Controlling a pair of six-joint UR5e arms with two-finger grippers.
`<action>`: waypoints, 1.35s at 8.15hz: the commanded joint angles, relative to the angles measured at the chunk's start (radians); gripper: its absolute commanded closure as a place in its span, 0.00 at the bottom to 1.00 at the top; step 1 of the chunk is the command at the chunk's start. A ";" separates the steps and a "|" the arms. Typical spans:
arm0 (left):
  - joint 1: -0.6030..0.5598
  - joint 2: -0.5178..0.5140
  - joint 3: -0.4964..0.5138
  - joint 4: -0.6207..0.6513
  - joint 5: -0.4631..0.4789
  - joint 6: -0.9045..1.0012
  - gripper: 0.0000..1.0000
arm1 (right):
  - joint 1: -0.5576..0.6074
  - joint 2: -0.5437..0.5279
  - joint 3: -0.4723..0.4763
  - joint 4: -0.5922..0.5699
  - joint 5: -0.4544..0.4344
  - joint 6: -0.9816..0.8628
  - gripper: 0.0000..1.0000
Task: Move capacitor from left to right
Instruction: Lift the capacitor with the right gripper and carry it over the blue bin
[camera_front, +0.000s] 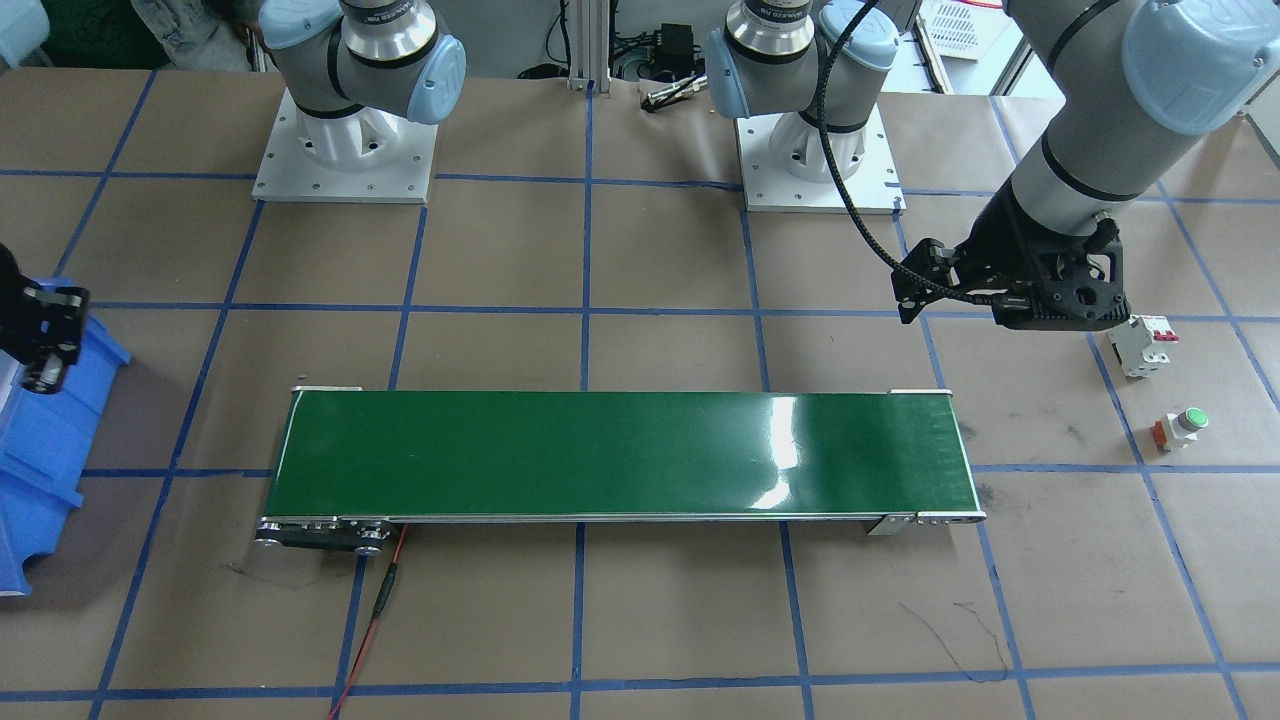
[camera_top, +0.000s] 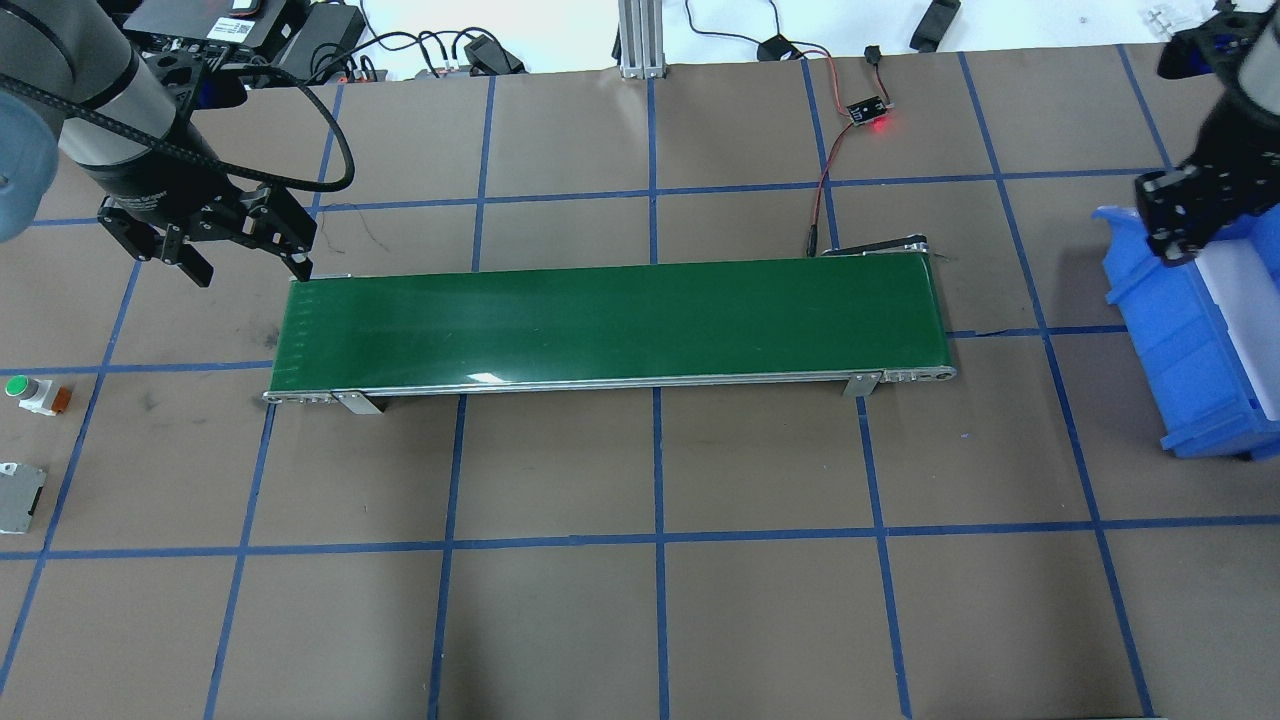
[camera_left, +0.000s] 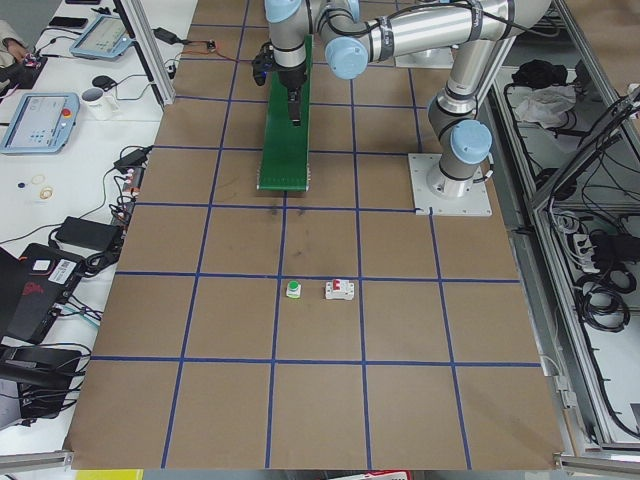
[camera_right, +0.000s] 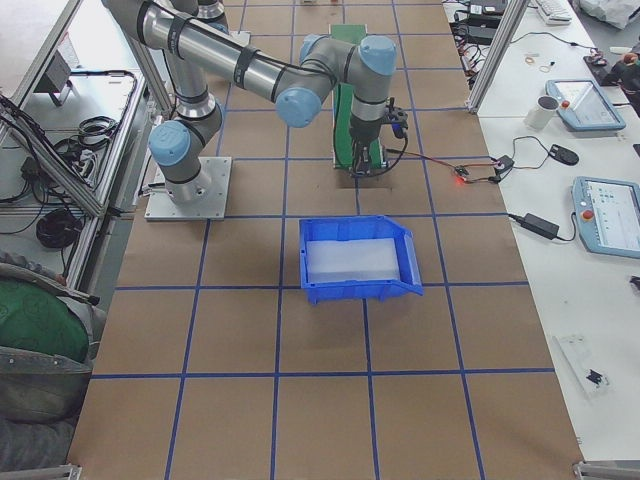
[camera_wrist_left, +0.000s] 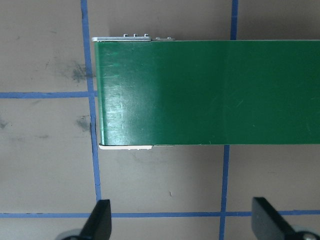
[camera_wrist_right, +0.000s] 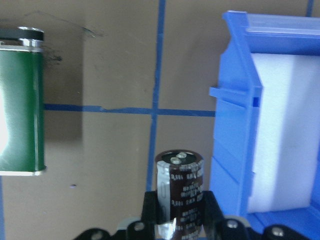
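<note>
The capacitor (camera_wrist_right: 179, 187), a glossy dark maroon cylinder with two silvery terminals on its black end, shows only in the right wrist view, upright between the fingers of my right gripper (camera_wrist_right: 178, 212). That gripper (camera_top: 1180, 228) is shut on it and hangs just left of the blue bin (camera_top: 1170, 330), beside its near wall (camera_wrist_right: 240, 125). My left gripper (camera_top: 250, 268) is open and empty, above the table just behind the left end of the green conveyor belt (camera_top: 610, 320). Its two fingertips (camera_wrist_left: 100, 217) stand wide apart.
A white circuit breaker (camera_front: 1143, 345) and a green-topped push button (camera_front: 1180, 428) lie on the table at my far left. The bin holds a white foam liner (camera_right: 350, 260). A sensor board with a red light (camera_top: 868, 110) lies behind the belt.
</note>
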 joint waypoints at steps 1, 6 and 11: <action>0.000 0.000 0.000 0.000 0.000 0.000 0.00 | -0.254 -0.016 0.000 -0.010 -0.026 -0.323 1.00; 0.001 -0.001 -0.001 0.000 0.000 0.000 0.00 | -0.350 0.147 0.011 -0.070 0.016 -0.403 1.00; 0.003 -0.001 0.000 0.000 0.000 0.000 0.00 | -0.350 0.286 0.014 -0.151 0.104 -0.398 1.00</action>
